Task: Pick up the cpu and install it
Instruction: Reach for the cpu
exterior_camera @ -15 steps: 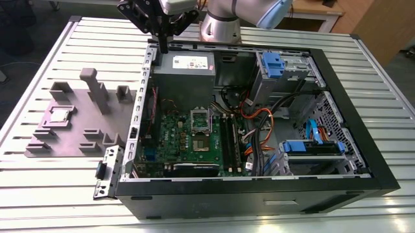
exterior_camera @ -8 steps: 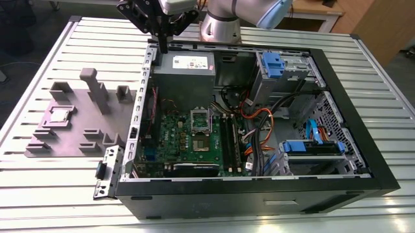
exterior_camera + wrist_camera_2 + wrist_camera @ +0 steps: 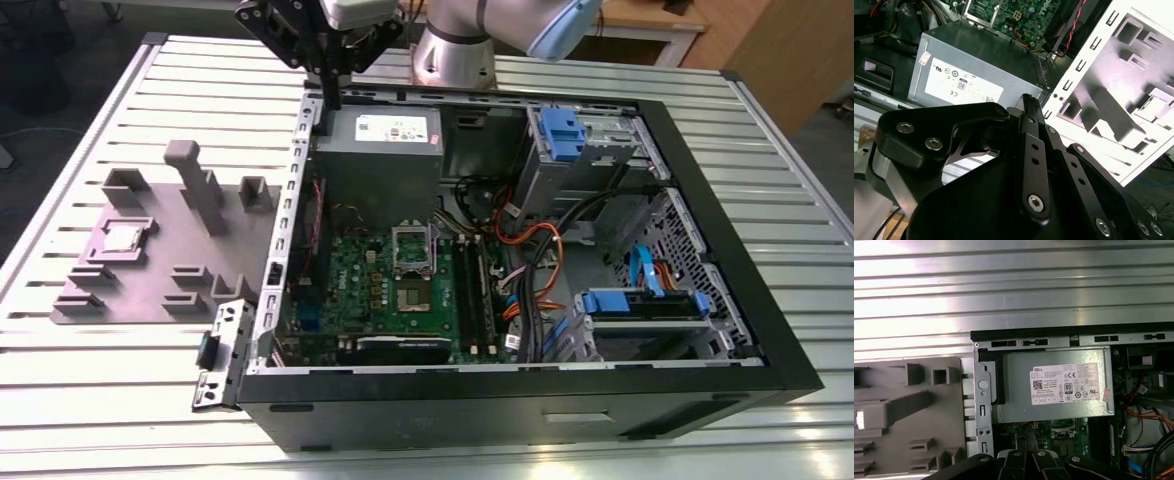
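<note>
End effector (image 3: 327,88) hovers over back wall of computer case (image 3: 534,405), above power supply (image 3: 380,150). Fingers pinched narrow, nothing held. Cpu (image 3: 124,237) lies flat on grey fixture tray (image 3: 140,295) on bench (image 3: 107,400), exterior view's left, well apart from end effector. Socket frame (image 3: 412,243) shows dark centre. Judgement: pick not yet made, install all left.

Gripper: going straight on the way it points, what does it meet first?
Probably the grey power supply, at its corner beside the case wall. The gripper points down at that corner in the exterior view; depth is unclear, so it might catch the wall's edge instead.
</note>
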Robot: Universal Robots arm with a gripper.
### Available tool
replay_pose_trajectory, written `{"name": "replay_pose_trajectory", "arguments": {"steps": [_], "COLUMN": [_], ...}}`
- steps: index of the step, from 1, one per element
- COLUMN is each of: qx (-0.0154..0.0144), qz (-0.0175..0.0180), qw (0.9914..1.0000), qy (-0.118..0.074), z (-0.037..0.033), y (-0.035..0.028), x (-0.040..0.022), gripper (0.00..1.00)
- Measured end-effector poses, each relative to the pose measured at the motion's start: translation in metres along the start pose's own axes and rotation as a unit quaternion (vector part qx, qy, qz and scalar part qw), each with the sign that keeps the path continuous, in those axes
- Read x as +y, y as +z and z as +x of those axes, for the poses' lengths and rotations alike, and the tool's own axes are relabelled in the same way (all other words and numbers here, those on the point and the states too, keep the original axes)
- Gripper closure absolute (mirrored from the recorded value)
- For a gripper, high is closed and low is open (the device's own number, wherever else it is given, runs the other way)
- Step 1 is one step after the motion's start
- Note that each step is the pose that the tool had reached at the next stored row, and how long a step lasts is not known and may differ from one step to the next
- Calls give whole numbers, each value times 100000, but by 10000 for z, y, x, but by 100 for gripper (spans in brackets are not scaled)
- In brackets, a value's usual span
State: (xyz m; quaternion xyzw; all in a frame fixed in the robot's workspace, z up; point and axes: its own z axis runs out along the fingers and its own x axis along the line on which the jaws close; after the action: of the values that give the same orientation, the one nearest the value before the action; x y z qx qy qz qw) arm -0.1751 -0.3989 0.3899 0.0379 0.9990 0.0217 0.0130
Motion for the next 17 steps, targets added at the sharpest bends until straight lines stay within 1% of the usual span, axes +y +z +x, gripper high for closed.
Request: {"name": "replay_pose_trajectory", "arguments": {"steps": [3, 7, 17], "qx": [-8, -7, -5], "qz": [-4, -6, -4], "qw": [100000, 100000, 100000], "qy": [-5, -2, -2], "z": [36, 68, 93], "y": [0, -1, 3], "x": [-3, -5, -7], "gripper": [89, 89, 89]}}
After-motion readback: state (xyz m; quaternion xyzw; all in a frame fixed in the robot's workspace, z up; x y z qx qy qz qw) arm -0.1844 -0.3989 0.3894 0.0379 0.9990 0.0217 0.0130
